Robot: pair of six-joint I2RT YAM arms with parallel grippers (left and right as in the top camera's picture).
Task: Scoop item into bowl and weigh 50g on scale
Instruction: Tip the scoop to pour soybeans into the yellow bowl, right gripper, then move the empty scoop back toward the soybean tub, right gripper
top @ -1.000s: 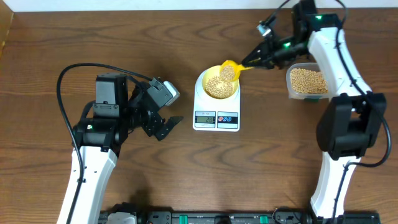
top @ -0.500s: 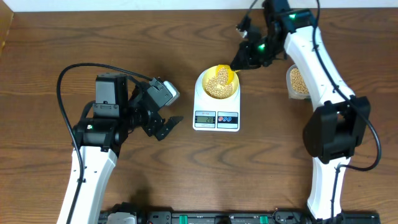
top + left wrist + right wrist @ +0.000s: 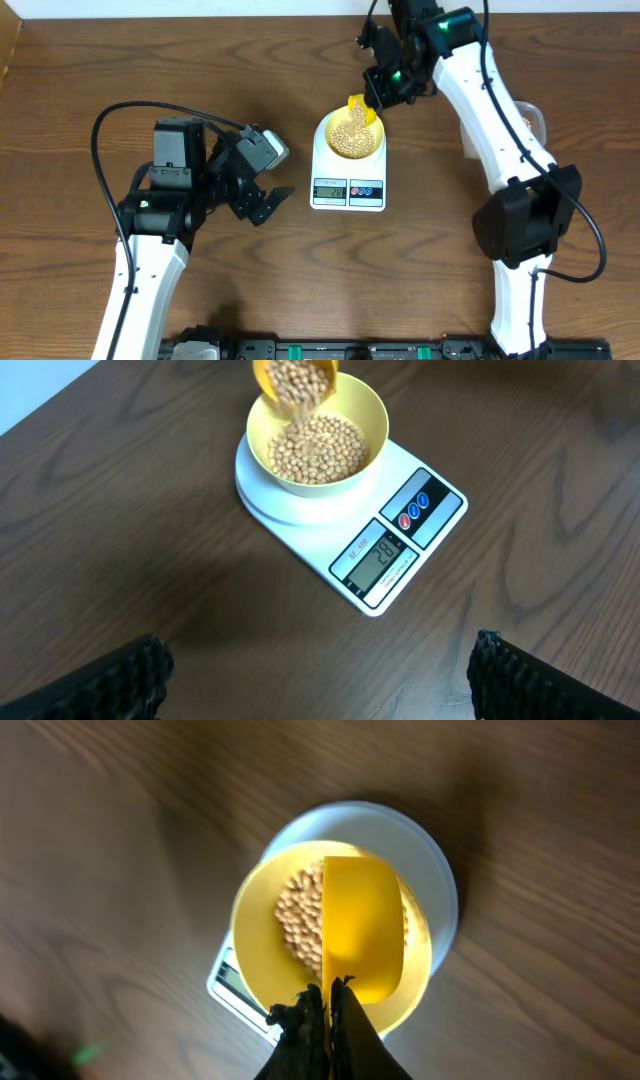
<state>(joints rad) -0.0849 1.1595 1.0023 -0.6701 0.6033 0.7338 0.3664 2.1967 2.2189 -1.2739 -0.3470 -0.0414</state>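
The pale yellow bowl (image 3: 350, 136) sits on the white scale (image 3: 348, 185), partly filled with tan beans (image 3: 318, 448). My right gripper (image 3: 378, 95) is shut on the handle of a bright yellow scoop (image 3: 357, 107), tipped over the bowl's far rim; beans spill from it in the left wrist view (image 3: 295, 382). The right wrist view shows the scoop's back (image 3: 362, 928) over the bowl (image 3: 262, 925), with my shut fingers (image 3: 328, 1000) on it. My left gripper (image 3: 262, 202) is open and empty left of the scale (image 3: 400, 540), its fingertips showing at the bottom of the left wrist view (image 3: 320, 670).
A clear container (image 3: 528, 118) stands at the right, mostly hidden behind my right arm. The scale's display (image 3: 380, 557) reads about 28. Bare wooden table surrounds the scale.
My right gripper has swung left with the scoop and tilted it steeply over the bowl, tipping beans in. The left arm has not moved.
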